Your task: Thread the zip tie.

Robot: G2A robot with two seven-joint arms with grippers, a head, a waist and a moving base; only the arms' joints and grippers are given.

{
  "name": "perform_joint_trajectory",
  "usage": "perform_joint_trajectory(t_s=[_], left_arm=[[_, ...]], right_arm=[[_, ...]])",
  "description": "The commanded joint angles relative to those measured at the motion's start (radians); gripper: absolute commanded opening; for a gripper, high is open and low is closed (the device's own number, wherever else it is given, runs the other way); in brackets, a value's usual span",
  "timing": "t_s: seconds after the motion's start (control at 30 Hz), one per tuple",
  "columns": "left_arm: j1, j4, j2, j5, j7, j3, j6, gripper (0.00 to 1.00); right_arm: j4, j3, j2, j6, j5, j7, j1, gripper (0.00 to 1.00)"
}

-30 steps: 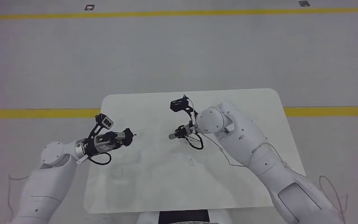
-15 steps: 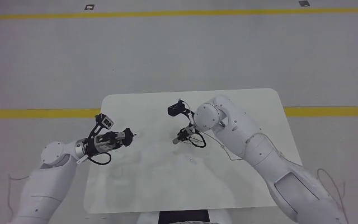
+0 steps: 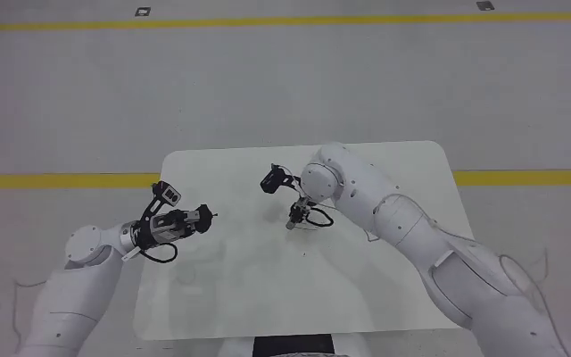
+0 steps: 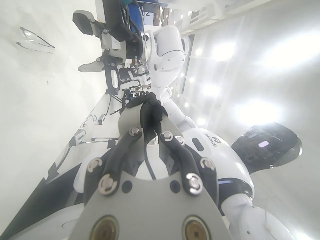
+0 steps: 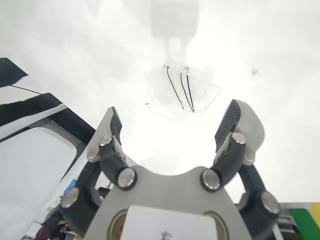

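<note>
1. The white desk carries the work, and both arms are over it.
2. The right gripper points down over the middle of the desk. Its fingers are spread wide apart and hold nothing.
3. The left gripper is held above the desk's left part, well apart from the right one. Its fingers are together, clamped on a black strip that bunches at their tips. I cannot tell whether this strip is a zip tie.
4. A clear pouch lies flat on the desk just beyond the right gripper's fingertips.
5. Thin black zip ties lie side by side inside that pouch.
</note>
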Motion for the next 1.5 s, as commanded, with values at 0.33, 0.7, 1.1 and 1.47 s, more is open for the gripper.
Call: perform_joint_trajectory(t_s=[0.33,0.7,1.1,1.47], left_arm=[[0.000,0.000,0.000,0.000,0.000,0.000,0.000,0.00],[0.000,0.000,0.000,0.000,0.000,0.000,0.000,0.00],[0.000,0.000,0.000,0.000,0.000,0.000,0.000,0.00],[0.000,0.000,0.000,0.000,0.000,0.000,0.000,0.00]], right_arm=[[0.097,-0.080,-0.042,-0.069,0.021,0.000,0.053,1.00],[0.125,-0.107,-0.046,-0.097,-0.040,-0.054,0.030,1.00],[0.118,-0.087,-0.034,-0.097,-0.064,-0.067,0.019,1.00],[0.058,-0.072,-0.010,-0.097,-0.089,-0.027,0.004,0.21]])
